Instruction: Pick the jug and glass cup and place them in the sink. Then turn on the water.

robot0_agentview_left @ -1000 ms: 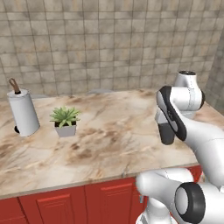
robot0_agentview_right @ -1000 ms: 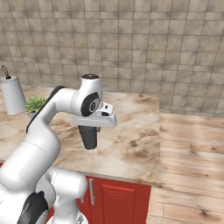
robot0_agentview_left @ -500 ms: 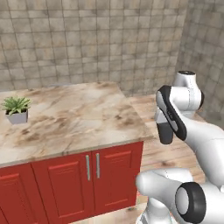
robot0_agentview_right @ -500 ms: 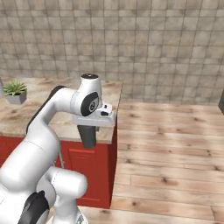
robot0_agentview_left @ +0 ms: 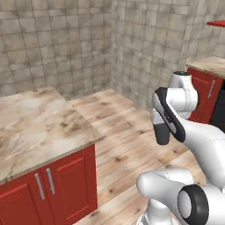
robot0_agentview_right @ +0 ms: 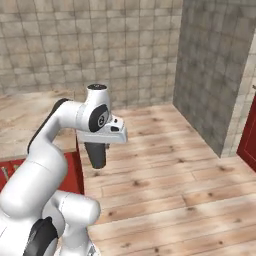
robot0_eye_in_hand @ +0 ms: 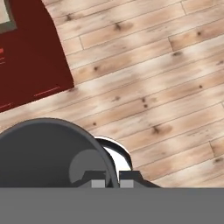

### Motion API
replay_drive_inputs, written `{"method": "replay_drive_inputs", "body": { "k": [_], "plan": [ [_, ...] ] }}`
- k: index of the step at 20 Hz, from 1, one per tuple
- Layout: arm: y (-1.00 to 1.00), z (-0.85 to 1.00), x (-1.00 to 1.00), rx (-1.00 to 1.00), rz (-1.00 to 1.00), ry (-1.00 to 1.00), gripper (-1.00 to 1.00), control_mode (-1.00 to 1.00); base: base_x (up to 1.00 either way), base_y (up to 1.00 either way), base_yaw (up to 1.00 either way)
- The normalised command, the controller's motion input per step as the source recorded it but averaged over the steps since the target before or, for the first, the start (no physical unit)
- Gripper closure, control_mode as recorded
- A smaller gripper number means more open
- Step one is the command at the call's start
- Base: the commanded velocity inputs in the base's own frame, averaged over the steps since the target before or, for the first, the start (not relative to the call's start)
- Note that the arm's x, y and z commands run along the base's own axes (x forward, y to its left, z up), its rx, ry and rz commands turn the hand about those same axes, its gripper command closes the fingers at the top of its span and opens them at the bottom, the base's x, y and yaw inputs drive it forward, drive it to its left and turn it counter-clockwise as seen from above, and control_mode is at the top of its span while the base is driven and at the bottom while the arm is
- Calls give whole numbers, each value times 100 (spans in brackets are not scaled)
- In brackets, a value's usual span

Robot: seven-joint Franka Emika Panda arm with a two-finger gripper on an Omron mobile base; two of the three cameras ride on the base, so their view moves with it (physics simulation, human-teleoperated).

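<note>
The glass cup, a small dark tapered tumbler, hangs from my gripper over the wooden floor, off the end of the counter. From the right base view the glass cup sits just under the hand, with the gripper shut on it. In the hand view the cup's wide dark rim curves across the lower left, and the gripper pinches its wall between the two fingertips. The jug and the sink are out of view.
A marble counter on red cabinets ends at my left. Wooden floor stretches ahead to tiled walls. Another red cabinet with a counter top stands at the far right.
The whole scene has slid left as the base turned: the plant and the paper-towel roll have left the views and open floor has come in. The arm keeps its pose, the cup still gripped.
</note>
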Motion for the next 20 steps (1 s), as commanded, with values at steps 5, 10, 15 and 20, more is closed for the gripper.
{"method": "replay_drive_inputs", "body": {
  "k": [5,10,15,20],
  "plan": [
    [0,0,0,0,0,0,100,100,-21,-80,-59],
    [0,0,0,0,0,0,100,100,-7,-72,-60],
    [0,0,0,0,0,0,100,100,0,-68,-59],
    [0,0,0,0,0,0,100,100,0,-66,-57]
  ]
}}
